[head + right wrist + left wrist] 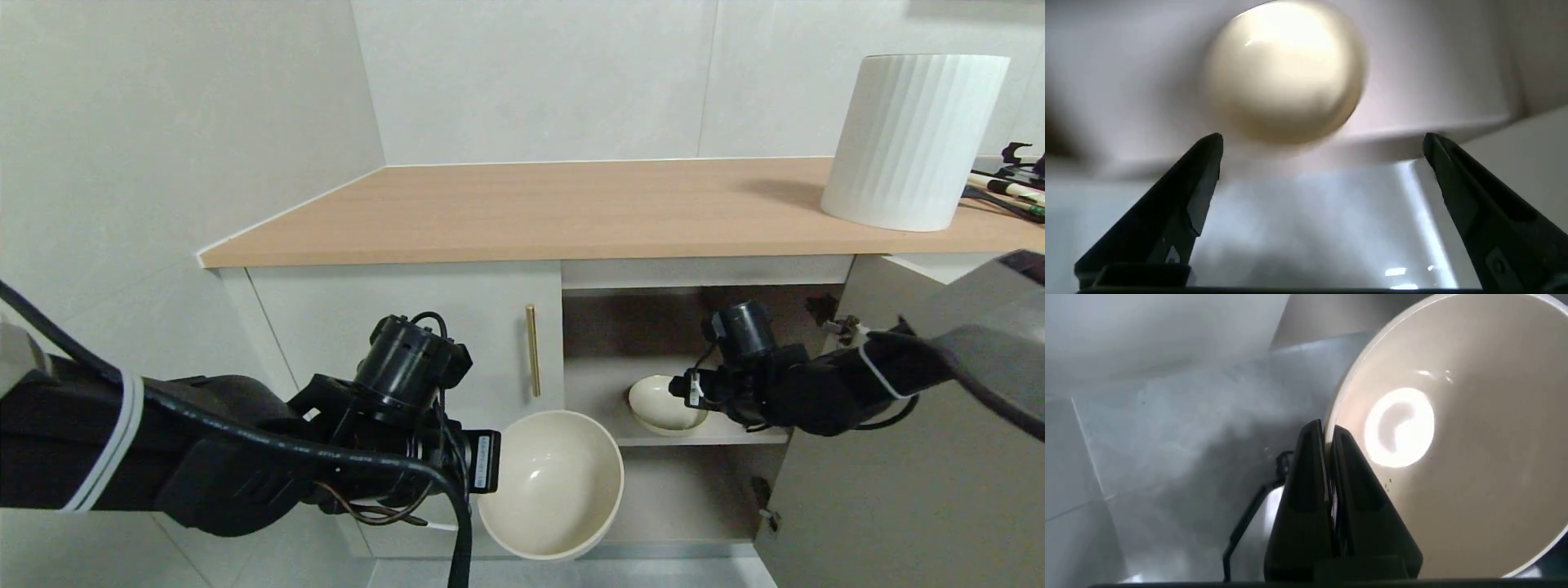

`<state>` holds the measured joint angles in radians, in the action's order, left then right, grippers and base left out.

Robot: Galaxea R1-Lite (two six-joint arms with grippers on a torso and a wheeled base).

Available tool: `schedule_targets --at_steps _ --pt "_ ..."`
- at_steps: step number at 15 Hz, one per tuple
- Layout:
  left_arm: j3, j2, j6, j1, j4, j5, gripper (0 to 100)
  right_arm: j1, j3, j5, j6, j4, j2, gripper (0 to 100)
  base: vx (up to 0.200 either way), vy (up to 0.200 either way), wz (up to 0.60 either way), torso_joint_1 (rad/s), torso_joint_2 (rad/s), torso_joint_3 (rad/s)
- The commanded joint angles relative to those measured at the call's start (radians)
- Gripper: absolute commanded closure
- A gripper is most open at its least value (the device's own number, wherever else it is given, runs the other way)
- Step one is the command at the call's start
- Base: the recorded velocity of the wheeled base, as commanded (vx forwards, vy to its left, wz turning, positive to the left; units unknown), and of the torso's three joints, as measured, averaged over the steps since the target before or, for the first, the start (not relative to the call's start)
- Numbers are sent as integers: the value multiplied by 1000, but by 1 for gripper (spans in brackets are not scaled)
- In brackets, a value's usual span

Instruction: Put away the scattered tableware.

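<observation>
The left gripper point(488, 462) pinches the rim of a large bowl point(557, 488); the right gripper point(682, 390), spread wide, faces a small bowl point(660, 406) on the shelf point(735, 438).

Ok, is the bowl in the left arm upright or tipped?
Tipped: the bowl hangs on edge, hollow facing the head camera, jaws of the left gripper shut on its rim.

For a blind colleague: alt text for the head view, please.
The left gripper holds a cream bowl by its rim before an open cabinet, where the right gripper is beside a second bowl on the shelf. A white ribbed container stands on the counter.
</observation>
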<state>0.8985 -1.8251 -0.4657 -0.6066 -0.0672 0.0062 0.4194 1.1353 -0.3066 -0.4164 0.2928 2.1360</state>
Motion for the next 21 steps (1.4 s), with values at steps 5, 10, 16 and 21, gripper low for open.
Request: schedule_targets --at_steps 5,10,16,21 --pt "-4 -95 -1 -62 6 74 100 179 -131 290 7 -365 -475 0 0 0 0 0 0 0" --pt "-6 -100 -2 -88 6 95 100 292 -135 331 51 -460 -424 0 0 0 0 0 0 0" --pt "-12 -79 -7 -125 7 124 100 340 -126 284 42 -452 -294 0 0 0 0 0 0 0" --pt "-18 -69 -7 -137 7 126 100 345 -123 282 28 -429 -274 0 0 0 0 0 0 0"
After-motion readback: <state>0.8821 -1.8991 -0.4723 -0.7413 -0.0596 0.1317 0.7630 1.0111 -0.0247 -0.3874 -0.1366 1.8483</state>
